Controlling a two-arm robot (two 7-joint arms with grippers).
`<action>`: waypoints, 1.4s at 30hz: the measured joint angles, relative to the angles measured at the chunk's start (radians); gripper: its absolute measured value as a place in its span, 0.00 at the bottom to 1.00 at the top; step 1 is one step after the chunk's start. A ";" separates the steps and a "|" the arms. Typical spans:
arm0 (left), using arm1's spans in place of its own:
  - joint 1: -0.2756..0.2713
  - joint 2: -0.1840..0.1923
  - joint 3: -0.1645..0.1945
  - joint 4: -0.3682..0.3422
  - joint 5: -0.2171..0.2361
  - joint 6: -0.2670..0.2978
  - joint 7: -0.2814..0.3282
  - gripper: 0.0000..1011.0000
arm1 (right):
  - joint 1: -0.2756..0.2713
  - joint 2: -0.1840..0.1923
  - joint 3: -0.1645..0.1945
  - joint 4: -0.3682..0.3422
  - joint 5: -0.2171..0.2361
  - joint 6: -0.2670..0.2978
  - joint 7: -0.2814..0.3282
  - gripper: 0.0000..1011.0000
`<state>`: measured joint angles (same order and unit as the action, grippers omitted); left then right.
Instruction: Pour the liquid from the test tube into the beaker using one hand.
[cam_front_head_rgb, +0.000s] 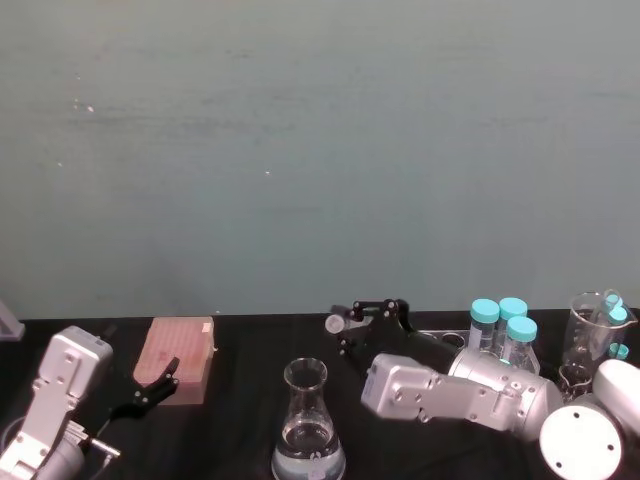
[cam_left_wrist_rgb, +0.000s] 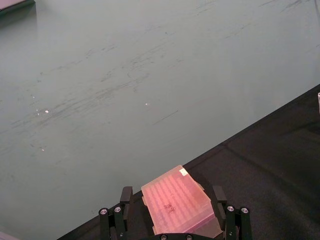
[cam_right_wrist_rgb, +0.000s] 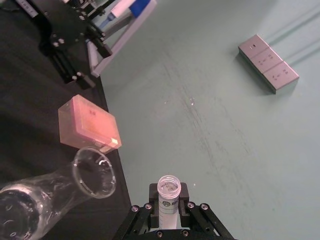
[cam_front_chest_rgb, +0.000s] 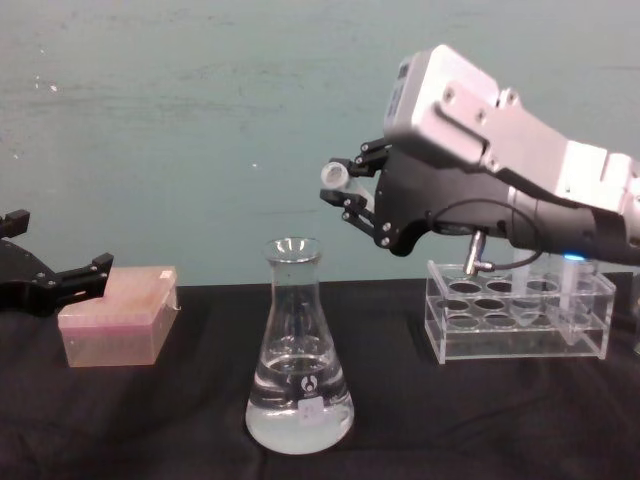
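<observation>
1. The left claw (cam_front_head_rgb: 158, 378) hung low at the left end of the black worktop (cam_front_chest_rgb: 150, 420), its fingers spread apart and holding nothing.
2. Just beside it, a pink box (cam_front_chest_rgb: 118, 315) lay flat on the worktop. In the chest view one black finger reached over the box's left top edge; whether it touched could not be told.
3. Near the middle stood the beaker (cam_front_chest_rgb: 298, 350), upright with its mouth open. The clear liquid (cam_front_chest_rgb: 300, 415) pooled in its wide base.
4. Above and just right of the beaker's mouth, the test tube (cam_front_chest_rgb: 331, 175) lay roughly level in the air, its open whitish rim pointing toward the robot's left. Whether any liquid was in it could not be told.
5. The right claw (cam_front_chest_rgb: 340, 185) was closed tight on the test tube, one finger on each side, and the silver arm reached in from the right.
6. Behind the arm, a clear rack (cam_front_chest_rgb: 520, 315) stood on the worktop with teal-capped tubes (cam_front_head_rgb: 500, 325) in it.
</observation>
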<state>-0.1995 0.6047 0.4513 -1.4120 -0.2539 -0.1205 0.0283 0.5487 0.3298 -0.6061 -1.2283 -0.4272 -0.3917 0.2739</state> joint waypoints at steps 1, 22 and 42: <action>0.000 0.000 0.000 0.000 0.000 0.000 0.000 0.99 | 0.000 0.001 -0.003 0.000 -0.005 -0.002 -0.002 0.22; 0.000 0.000 0.000 0.000 0.000 0.000 0.000 0.99 | 0.032 0.001 -0.058 0.029 -0.131 -0.025 -0.062 0.22; 0.000 0.000 0.000 0.000 0.000 0.000 0.000 0.99 | 0.069 0.004 -0.108 0.059 -0.243 -0.058 -0.147 0.22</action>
<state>-0.1995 0.6047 0.4514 -1.4120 -0.2539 -0.1205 0.0283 0.6178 0.3342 -0.7141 -1.1692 -0.6707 -0.4501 0.1267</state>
